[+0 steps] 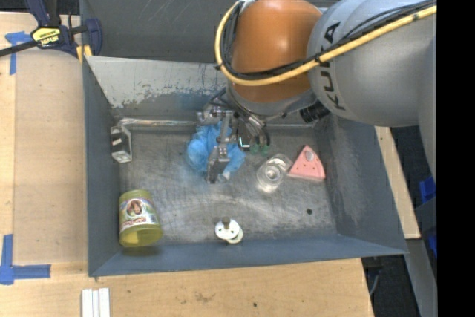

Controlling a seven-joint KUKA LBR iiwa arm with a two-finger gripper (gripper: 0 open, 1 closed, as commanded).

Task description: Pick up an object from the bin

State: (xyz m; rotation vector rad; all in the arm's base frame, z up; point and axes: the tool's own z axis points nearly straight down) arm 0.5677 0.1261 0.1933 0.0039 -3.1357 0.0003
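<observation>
Grasp quality decides this step. The gripper (pixel 217 163) is low at the middle of the bin (pixel 100 159), right at a crumpled blue soft thing (pixel 199 152) that lies on the floor there. Whether the gripper is open or closed on it I cannot tell, since its tip is lost against the blue. A soft lump probably gives under pressure, so the close should take a thick fold, not a loose edge, and the lift should go straight up. The clear cup (pixel 271 174) and pink wedge (pixel 306 165) lie near on one side, so any sideways drift could knock those 2.
</observation>
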